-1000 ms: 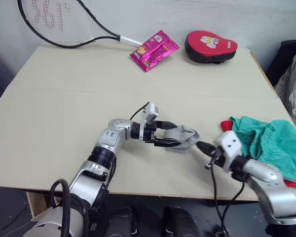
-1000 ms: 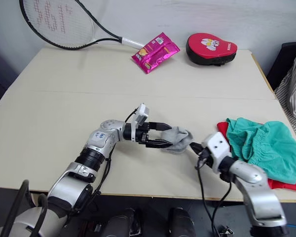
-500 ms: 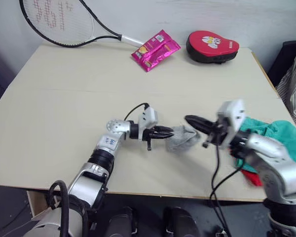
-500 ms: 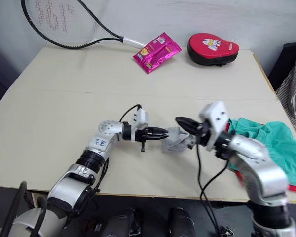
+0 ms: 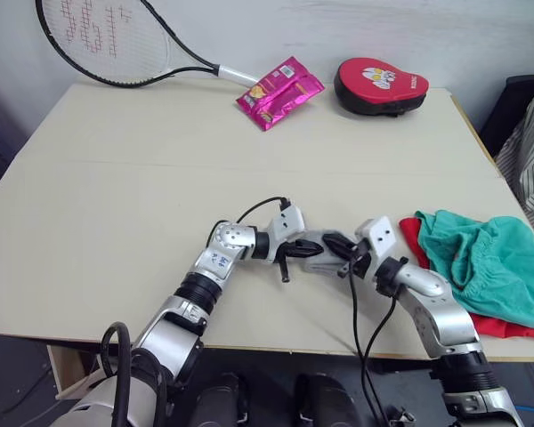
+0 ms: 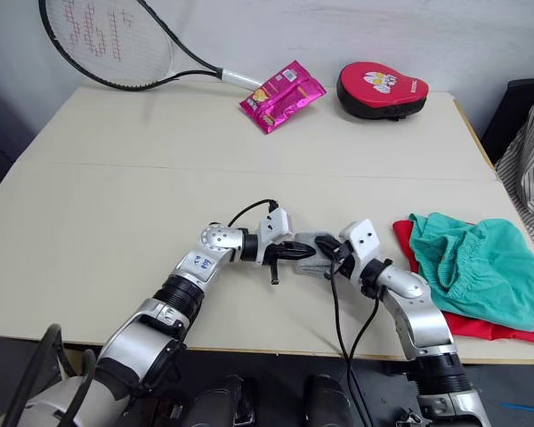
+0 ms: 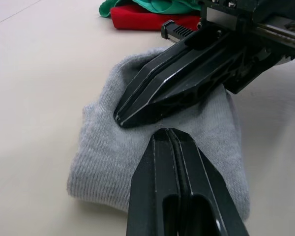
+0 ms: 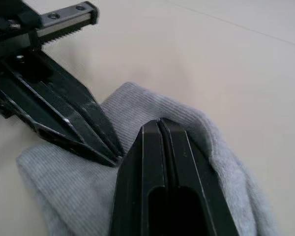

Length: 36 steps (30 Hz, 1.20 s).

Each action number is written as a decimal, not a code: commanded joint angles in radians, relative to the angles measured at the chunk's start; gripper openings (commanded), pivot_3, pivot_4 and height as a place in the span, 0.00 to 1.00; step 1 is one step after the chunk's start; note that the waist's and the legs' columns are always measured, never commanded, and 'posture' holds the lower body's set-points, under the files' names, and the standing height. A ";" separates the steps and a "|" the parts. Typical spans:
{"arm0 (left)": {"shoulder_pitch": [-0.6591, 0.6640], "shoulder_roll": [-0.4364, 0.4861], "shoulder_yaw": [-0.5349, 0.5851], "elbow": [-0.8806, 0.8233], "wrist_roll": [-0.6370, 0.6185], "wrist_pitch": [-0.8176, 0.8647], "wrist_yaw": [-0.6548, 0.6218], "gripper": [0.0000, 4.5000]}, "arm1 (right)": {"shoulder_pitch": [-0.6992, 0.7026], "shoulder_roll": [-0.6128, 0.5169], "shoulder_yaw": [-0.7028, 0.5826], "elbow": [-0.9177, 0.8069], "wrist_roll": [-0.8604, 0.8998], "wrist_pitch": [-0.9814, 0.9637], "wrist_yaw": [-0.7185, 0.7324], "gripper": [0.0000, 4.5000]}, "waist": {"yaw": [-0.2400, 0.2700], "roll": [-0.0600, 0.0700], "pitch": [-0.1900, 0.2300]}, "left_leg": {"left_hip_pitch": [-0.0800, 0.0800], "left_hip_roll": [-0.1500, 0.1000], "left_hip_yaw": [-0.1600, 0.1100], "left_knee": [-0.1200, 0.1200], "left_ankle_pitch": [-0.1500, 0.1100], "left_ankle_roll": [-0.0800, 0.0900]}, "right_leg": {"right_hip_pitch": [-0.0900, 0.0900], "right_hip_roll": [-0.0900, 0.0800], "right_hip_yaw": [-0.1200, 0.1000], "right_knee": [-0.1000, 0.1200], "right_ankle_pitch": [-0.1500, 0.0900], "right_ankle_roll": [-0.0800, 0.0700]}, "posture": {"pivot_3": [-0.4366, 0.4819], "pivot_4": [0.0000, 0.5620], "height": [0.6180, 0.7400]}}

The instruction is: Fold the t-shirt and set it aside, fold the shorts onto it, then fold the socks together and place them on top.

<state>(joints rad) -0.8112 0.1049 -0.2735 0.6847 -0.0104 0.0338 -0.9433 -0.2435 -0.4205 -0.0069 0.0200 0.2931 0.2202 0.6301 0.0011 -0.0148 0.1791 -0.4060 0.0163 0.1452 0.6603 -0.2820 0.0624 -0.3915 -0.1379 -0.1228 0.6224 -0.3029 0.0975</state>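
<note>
The light-grey socks (image 7: 101, 160) lie in a small heap on the table, near its front edge. My left gripper (image 7: 167, 132) is shut, its tips resting on top of the heap with no cloth seen between them. My right gripper (image 8: 158, 123) is shut too and comes from the opposite side, so the two sets of tips almost meet over the socks (image 6: 313, 240). To the right, the teal shorts (image 5: 485, 262) lie bunched on the red t-shirt (image 5: 503, 326), which shows only at its edges.
A tennis racket (image 5: 107, 36), a pink snack packet (image 5: 279, 89) and a red padded mitt (image 5: 380, 82) lie along the far edge of the table (image 5: 116, 196). A striped cloth (image 5: 529, 160) hangs beyond the right edge.
My left gripper went from open around the socks to shut on top of them. My right arm moved a short way from beside the socks onto them.
</note>
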 commanded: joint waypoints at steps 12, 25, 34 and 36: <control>0.012 0.051 0.011 0.017 0.003 -0.032 -0.041 0.00 | -0.007 -0.283 -0.465 -0.104 0.796 0.992 -0.088 0.50 | -0.002 0.001 0.000 | 0.000 0.000 -0.001 -0.001 -0.002 0.002 | -0.001 -0.003 0.000 0.000 0.000 -0.001 | 0.48 0.27 1.00; 0.005 0.051 0.011 0.037 0.011 -0.049 -0.046 0.00 | -0.177 -0.030 -0.510 0.068 0.900 1.379 -0.498 0.99 | -0.004 0.002 -0.002 | 0.000 0.000 0.000 -0.003 -0.002 0.002 | -0.001 -0.003 0.000 -0.001 0.000 -0.001 | 0.48 0.27 1.00; 0.008 0.060 0.004 0.037 0.019 -0.054 -0.049 0.00 | -0.261 0.206 -0.554 0.113 0.864 1.355 -0.646 0.91 | -0.033 0.003 -0.005 | 0.001 0.000 0.000 -0.006 -0.001 0.002 | -0.001 -0.002 0.000 -0.001 0.000 -0.001 | 0.48 0.27 1.00; 0.009 0.065 0.005 0.030 0.014 -0.041 -0.060 0.00 | -0.265 0.246 -0.576 0.125 0.853 1.336 -0.683 0.79 | -0.034 0.003 -0.006 | 0.001 0.000 0.001 -0.008 0.000 -0.001 | -0.002 -0.001 0.000 -0.001 0.000 -0.001 | 0.48 0.27 1.00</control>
<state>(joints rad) -0.8162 0.1694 -0.2510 0.7162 -0.0141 -0.0224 -0.9982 -0.5275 -0.2117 -0.5997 0.1088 1.1665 1.5443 -0.0181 -0.0324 -0.0115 0.1735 -0.4045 0.0166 0.1458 0.6521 -0.2814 0.0611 -0.3935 -0.1384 -0.1225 0.6214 -0.3033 0.0966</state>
